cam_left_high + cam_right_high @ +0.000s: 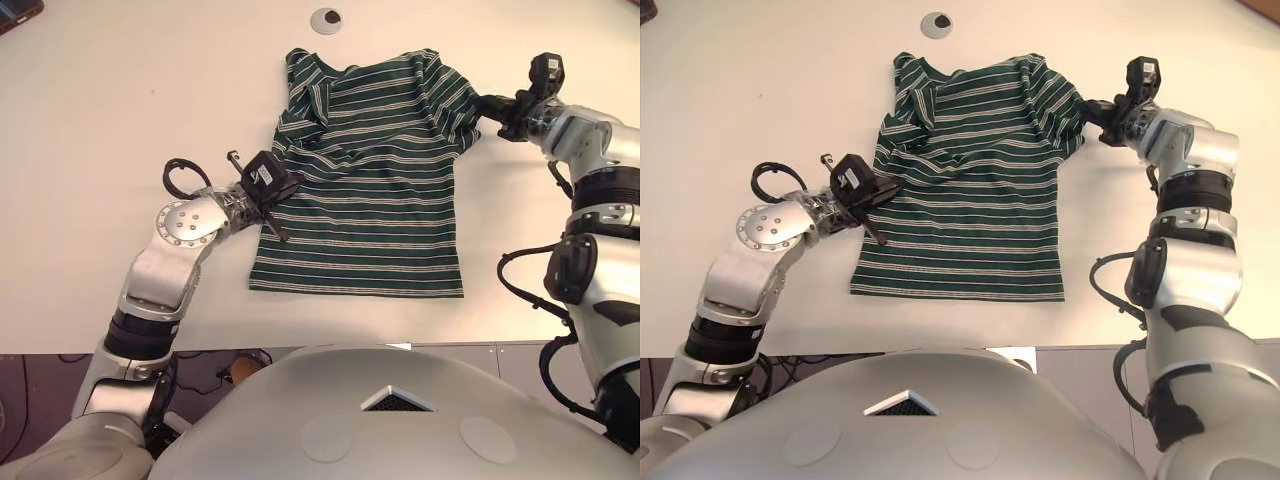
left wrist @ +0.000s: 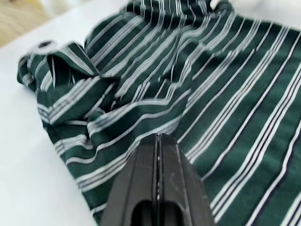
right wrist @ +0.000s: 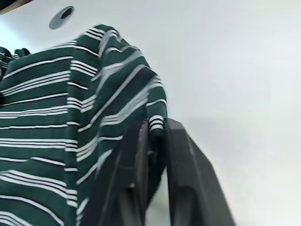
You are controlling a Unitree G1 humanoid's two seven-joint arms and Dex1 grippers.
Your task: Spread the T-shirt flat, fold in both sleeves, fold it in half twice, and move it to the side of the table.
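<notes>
A white table (image 1: 110, 130) is stretching across the scene under even light. A round grey cable port (image 1: 327, 19) is sitting near its far edge. Dark floor (image 1: 30, 390) is showing beyond the near left edge.

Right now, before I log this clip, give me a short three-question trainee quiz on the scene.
1. True or false: the right gripper pinches the hem of the green striped T-shirt at one sleeve.
2. The sleeve on the robot's left is: A) spread flat, B) crumpled onto the shirt, C) hanging off the table.
3. Fill in: the fingers of the left gripper are ____.
Key: 1 true; 2 B; 3 shut.
</notes>
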